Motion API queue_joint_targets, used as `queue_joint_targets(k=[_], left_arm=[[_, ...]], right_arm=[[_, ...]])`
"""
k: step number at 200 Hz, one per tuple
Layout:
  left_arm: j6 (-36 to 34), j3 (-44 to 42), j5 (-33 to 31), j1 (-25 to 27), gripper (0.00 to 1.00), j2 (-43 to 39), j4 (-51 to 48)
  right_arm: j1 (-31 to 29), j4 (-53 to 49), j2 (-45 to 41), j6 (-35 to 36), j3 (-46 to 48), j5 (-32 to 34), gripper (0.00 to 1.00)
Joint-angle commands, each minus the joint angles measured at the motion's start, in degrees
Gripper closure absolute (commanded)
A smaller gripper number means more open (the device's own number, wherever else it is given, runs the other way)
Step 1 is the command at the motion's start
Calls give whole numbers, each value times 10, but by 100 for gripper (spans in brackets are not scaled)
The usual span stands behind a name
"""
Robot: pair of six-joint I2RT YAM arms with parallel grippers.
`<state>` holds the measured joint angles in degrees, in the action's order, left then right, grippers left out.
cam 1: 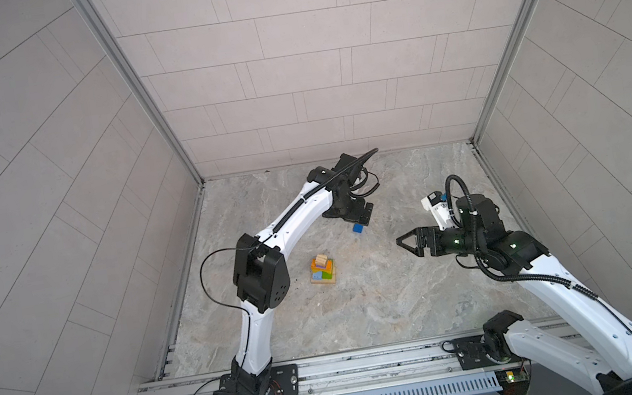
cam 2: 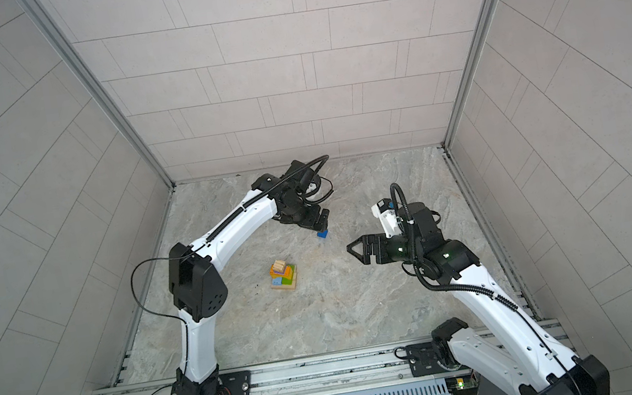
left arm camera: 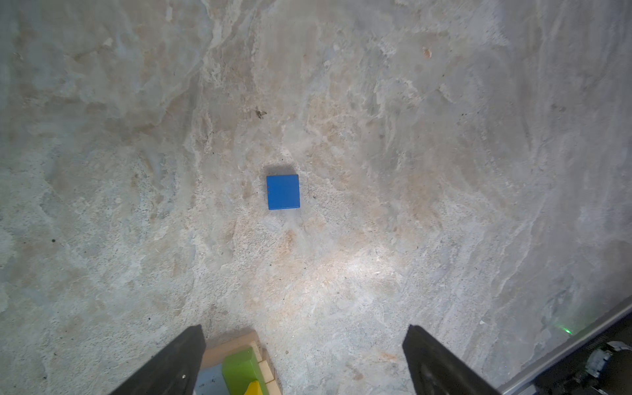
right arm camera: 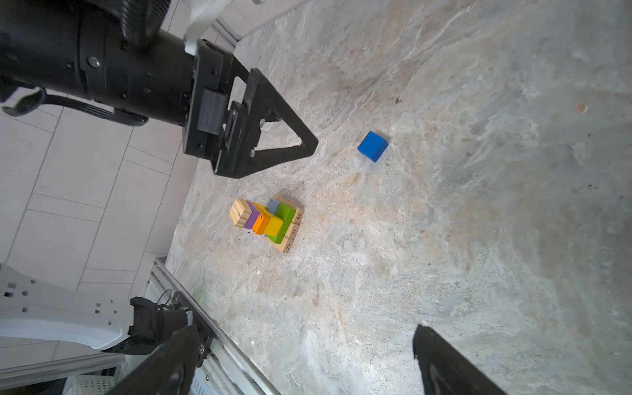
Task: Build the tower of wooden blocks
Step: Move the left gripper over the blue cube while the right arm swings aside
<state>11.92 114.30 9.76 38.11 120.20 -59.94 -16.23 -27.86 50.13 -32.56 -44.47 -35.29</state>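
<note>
The wood block tower (cam 1: 322, 270) stands on the desk (cam 1: 365, 317), a little left of the middle and closer to the left arm than to the right one. Its bottom layer is made of plain tan bars (right arm camera: 292, 232) lying side by side, with numbers printed on their ends. On them lie a green bar (right arm camera: 286, 217) and a light-blue bar (right arm camera: 273, 205). Above these come a yellow bar (right arm camera: 273, 225), an orange bar (right arm camera: 261, 223), a purple block (right arm camera: 252, 216) and, at the very top, the top tan bars (right arm camera: 239, 212). One dark-blue cube (cam 1: 358, 229) is not part of the tower: it lies alone on the desk, farther back and to the right of the tower, apart from it. The left pincer (left arm camera: 304, 333) hangs over the desk just beside this cube, on its far side in both top views. Its fingers (left arm camera: 184, 355) are spread wide and nothing is between them. In the left wrist view the cube lies ahead of the fingertips and they do not touch it. The right pincer (right arm camera: 306, 330) is held above the desk to the right of the tower, well apart from it, and points to the left. It is also wide and holds nothing.
</note>
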Motion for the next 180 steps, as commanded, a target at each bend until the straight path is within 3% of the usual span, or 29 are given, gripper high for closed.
queue_joint_targets(k=[1, 37, 108, 180], left_arm=[[-2, 19, -37, 12, 3, 24, -22], [4, 39, -69, 20, 7, 67, -18], [31, 93, -79, 21, 19, 134, -3], [31, 155, -101, 22, 23, 196, -8]], right_arm=[[27, 23, -5, -38, 17, -36, 2], [43, 25, 1, -40, 41, -77, 3], [44, 32, -3, -36, 55, -84, 4], [44, 30, 5, -36, 48, -86, 4]])
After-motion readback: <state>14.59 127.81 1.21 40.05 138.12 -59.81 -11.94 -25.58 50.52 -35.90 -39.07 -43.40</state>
